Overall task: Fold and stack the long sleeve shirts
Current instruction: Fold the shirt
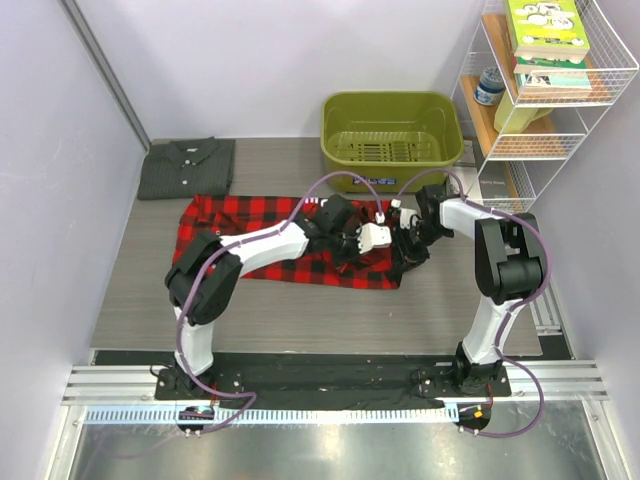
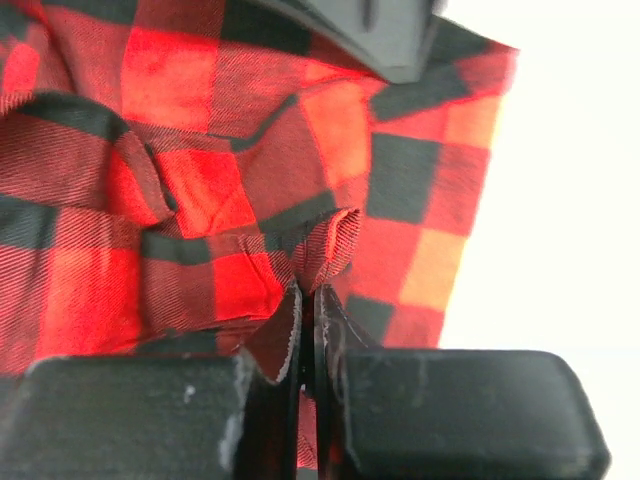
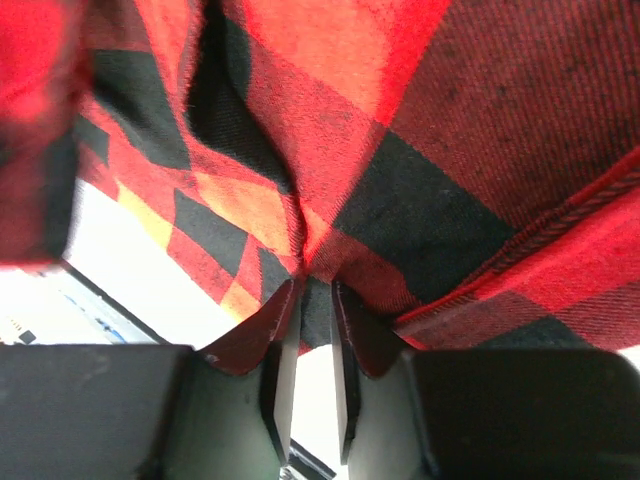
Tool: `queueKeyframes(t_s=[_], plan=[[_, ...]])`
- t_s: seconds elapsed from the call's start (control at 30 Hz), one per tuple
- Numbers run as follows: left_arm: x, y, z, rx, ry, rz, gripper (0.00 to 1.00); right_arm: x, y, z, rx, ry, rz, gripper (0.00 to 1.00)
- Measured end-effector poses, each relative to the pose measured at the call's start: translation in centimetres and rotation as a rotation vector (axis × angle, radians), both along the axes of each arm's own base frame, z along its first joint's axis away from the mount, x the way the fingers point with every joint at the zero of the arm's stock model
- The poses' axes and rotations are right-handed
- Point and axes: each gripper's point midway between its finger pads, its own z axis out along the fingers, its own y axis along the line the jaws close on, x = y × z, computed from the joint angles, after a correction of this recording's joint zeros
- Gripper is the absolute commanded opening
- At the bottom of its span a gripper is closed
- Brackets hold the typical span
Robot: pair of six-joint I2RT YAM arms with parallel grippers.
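Shirts lie in two places on the grey table (image 1: 140, 300). At the far left corner rests the dark grey shirt (image 1: 187, 168), folded into a neat rectangle with its collar toward the back wall, well apart from both arms. Just to its right and nearer the arms, the red-and-black plaid shirt (image 1: 240, 228) stretches across the middle of the table as a long band, its left end near the grey shirt and its right end bunched up under the two wrists.

The left arm reaches across the plaid cloth from the left. The left gripper (image 2: 307, 300) has its fingers pressed together, pinching a small raised fold of the plaid shirt between the tips. The cloth spreads away from that pinch, rumpled to the left and ending in a straight edge to the right.

The right arm bends in from the right, meeting the left one over the shirt's right end. The right gripper (image 3: 315, 292) has its fingers drawn close, with only a slim gap, and a crease of plaid cloth runs down into that gap but is not pinched there. A hemmed edge of the shirt hangs beside the right finger.

Behind the arms stands a green basket (image 1: 390, 98). At the far right, a wire shelf (image 1: 530, 155) holds books (image 1: 545, 28).
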Motion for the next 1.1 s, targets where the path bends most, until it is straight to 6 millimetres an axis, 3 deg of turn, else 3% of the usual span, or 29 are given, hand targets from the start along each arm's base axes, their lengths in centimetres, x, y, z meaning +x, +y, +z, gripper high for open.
queueKeyframes(t_s=[0.07,0.2,0.33,0.47,0.63,0.73,0.83,0.97,1.1], plan=[[-0.6,0.5,1.4,-0.005,-0.004,-0.056,0.00,-0.1,-0.2,0.0,-0.013,0.003,0.003,0.24],[-1.1,4.1,4.9,0.009,-0.027,-0.197,0.00,-0.3,-1.0,-0.1,-0.040,0.011,0.008,0.24],[0.6,10.8,7.8,0.058,-0.078,-0.335,0.00,-0.5,-2.0,-0.1,-0.058,0.025,-0.001,0.24],[3.3,18.0,9.4,0.127,-0.157,-0.436,0.01,-0.6,-2.4,-0.1,-0.067,0.032,-0.004,0.24],[5.8,24.6,9.2,0.194,-0.237,-0.506,0.01,-0.6,-2.6,-0.1,-0.078,0.033,0.006,0.24],[5.8,26.6,8.3,0.212,-0.220,-0.522,0.01,-0.6,-2.7,0.0,-0.081,0.036,0.015,0.30],[5.7,27.2,7.9,0.207,-0.213,-0.533,0.00,-0.7,-2.5,0.2,-0.059,0.026,0.038,0.37],[5.8,26.0,8.8,0.130,-0.224,-0.529,0.01,0.0,-2.2,1.3,-0.027,-0.051,0.084,0.39],[7.3,23.7,12.3,-0.001,-0.232,-0.435,0.00,2.5,-1.5,4.0,0.006,-0.194,0.087,0.38]])
